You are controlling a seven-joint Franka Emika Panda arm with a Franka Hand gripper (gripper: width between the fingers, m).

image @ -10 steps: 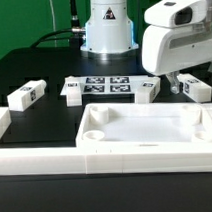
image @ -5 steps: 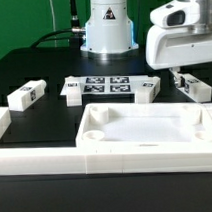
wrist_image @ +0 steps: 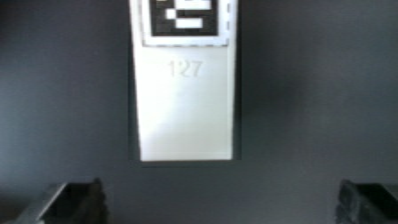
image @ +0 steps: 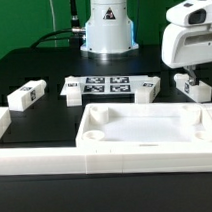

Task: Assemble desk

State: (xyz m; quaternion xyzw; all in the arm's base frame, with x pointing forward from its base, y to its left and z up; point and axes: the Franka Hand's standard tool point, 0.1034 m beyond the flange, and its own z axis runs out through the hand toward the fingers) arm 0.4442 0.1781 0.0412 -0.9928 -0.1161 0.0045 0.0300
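The fingers (wrist_image: 68, 200) stand spread wide, though not fully, and hold nothing. In the wrist view the two tips flank a bare patch of the black tabletop (image: 52, 71).

The arm (image: 191, 35) hangs over the right leg (image: 191, 88), which lies flat at the exterior view's right edge, behind the tray's far right corner. In the exterior view its long axis slants from far left to near right. In the wrist view the right leg (wrist_image: 187, 90) runs square to the line between the fingers. Its tagged end points away from them and its plain end towards them. It does not lie between the tips.

The tray (image: 150, 127) sits rim-up in the foreground, its long side running across the exterior view. Three more legs lie flat in a row behind it: the left leg (image: 26, 95), the second leg (image: 71, 88) and the third leg (image: 145, 89), with the marker board (image: 105, 85) between the last two. The rail (image: 36, 157) runs along the front and turns up at the exterior view's left.

A second ago the arm hung further towards the exterior view's left, between the third and right legs. It has since slid right to stand over the right leg. The fingers are as wide as before, and no part has moved.
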